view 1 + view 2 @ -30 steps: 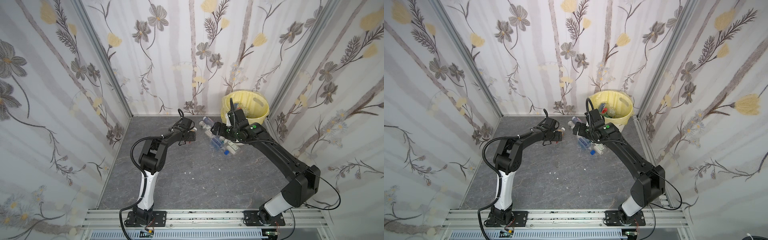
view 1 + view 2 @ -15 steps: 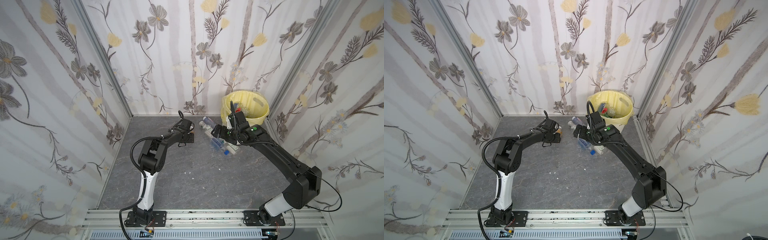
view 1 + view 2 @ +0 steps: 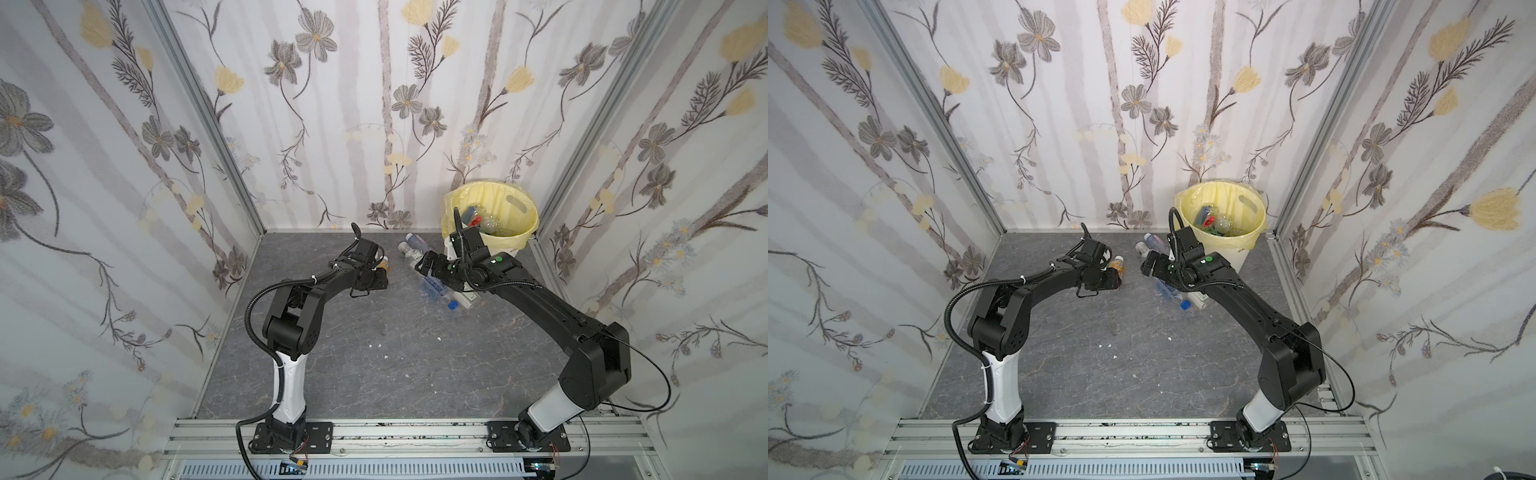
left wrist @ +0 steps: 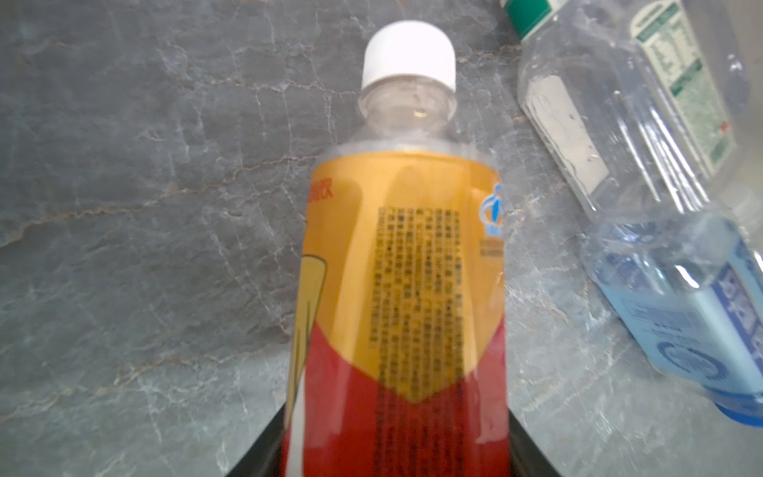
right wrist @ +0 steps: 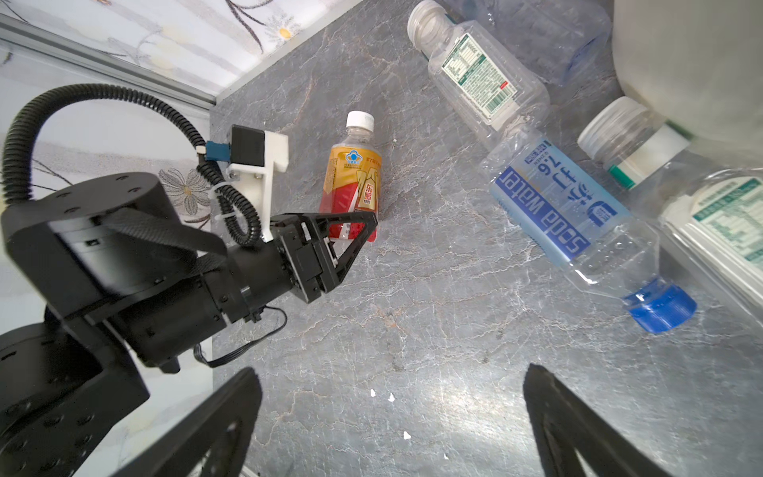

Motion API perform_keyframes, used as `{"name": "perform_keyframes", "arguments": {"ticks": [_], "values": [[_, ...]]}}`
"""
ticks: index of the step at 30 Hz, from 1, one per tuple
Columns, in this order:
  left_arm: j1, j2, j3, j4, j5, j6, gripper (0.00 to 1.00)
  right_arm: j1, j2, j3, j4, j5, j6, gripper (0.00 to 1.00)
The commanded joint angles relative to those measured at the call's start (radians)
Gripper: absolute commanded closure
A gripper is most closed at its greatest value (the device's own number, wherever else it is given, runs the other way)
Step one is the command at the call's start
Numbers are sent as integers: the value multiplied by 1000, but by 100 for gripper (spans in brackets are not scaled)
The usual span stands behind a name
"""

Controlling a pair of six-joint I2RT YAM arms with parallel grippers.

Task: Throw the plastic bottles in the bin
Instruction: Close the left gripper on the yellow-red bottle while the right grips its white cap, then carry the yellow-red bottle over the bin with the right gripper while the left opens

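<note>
Jaws of the left gripper [image 5: 358, 223], apart a second ago, are now clamping the white-capped orange-and-red plastic bottle [image 5: 353, 173]; the right gripper [image 5: 390, 371] is staying wide open.

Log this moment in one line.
left end effector: shut on orange-red bottle; right end effector: open; Soda Water bottle: on table; bin: partly full

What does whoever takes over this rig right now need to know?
Left gripper: shut on the base of the orange-red bottle, which lies on the floor.
Right gripper: open, empty, above the clear bottles lying beside the bin.
Done: several binned bottles already inside.
Left: the orange-red bottle and at least four clear bottles.
</note>
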Motion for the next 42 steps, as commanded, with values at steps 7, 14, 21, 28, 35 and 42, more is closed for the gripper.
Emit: {"name": "perform_keyframes", "arguments": {"ticks": [7,14,21,28,35,42], "values": [[17,-193,-189,48,168,16,47,32,90,21,154,-78,93,0],[23,-361,-341,102,250,-11,47,50,150,35,230,-121,159,0],[23,-459,-416,135,266,-45,48,79,215,49,289,-175,211,0],[18,-516,-451,157,284,-72,48,105,273,79,311,-208,233,1],[-6,-538,-452,160,275,-76,48,118,303,96,324,-235,245,9],[-14,-544,-447,162,270,-83,47,118,308,98,334,-248,256,28]]}}
